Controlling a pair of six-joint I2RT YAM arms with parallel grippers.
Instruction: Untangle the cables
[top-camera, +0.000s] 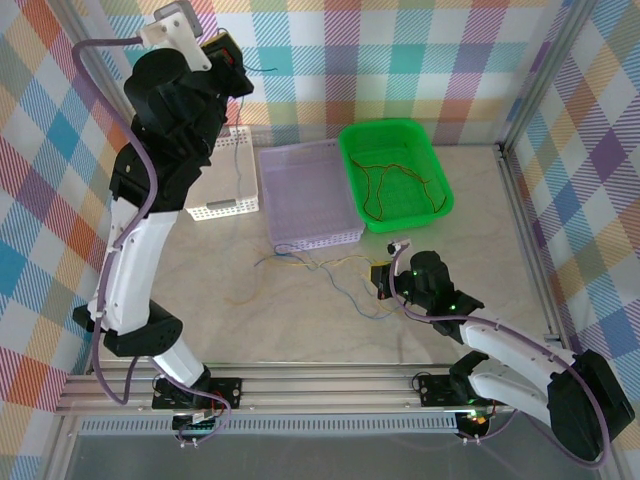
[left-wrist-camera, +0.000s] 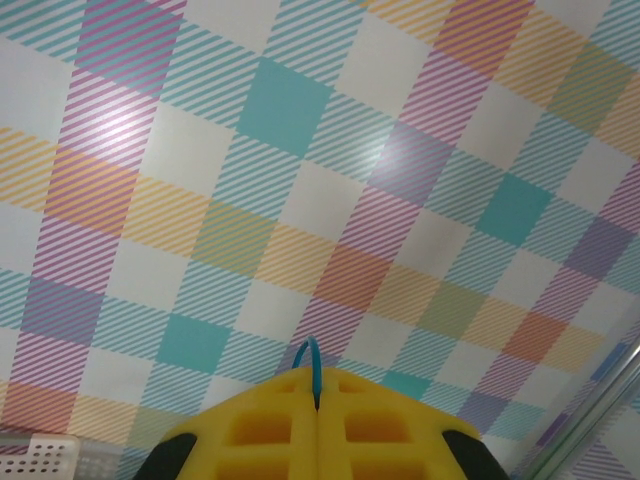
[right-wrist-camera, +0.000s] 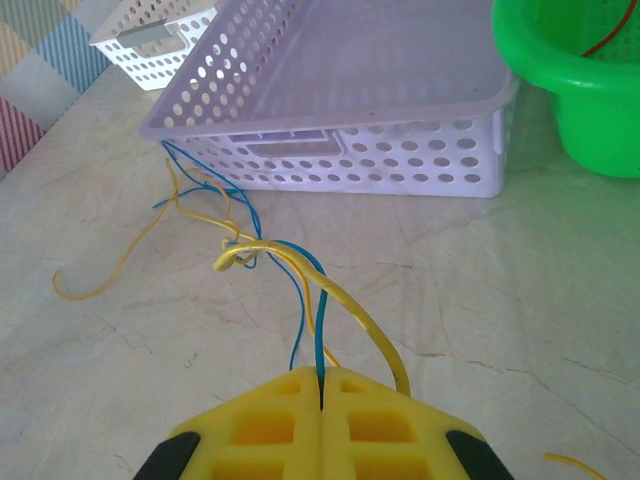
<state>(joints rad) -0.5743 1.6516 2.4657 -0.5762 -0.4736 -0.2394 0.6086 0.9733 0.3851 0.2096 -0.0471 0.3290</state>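
On the table (right-wrist-camera: 480, 300), just ahead of the right gripper (right-wrist-camera: 320, 388), we note a blue cable (right-wrist-camera: 321, 335) pinched between its pressed-together yellow pads. The cable runs forward into a knot (right-wrist-camera: 240, 255) with the yellow cable (right-wrist-camera: 362, 318), which arches close past the pads. Beyond the knot, loose ends trail to the foot of the lilac basket (right-wrist-camera: 330, 155), which stands across the way. A green basket (top-camera: 350, 150) to its right holds a red-orange cable (top-camera: 400, 185), and a white basket (right-wrist-camera: 150, 45) sits far left. The left gripper (left-wrist-camera: 318, 388) is raised before the checked wall (left-wrist-camera: 300, 200), its pads closed on a long blue strand (left-wrist-camera: 313, 362).
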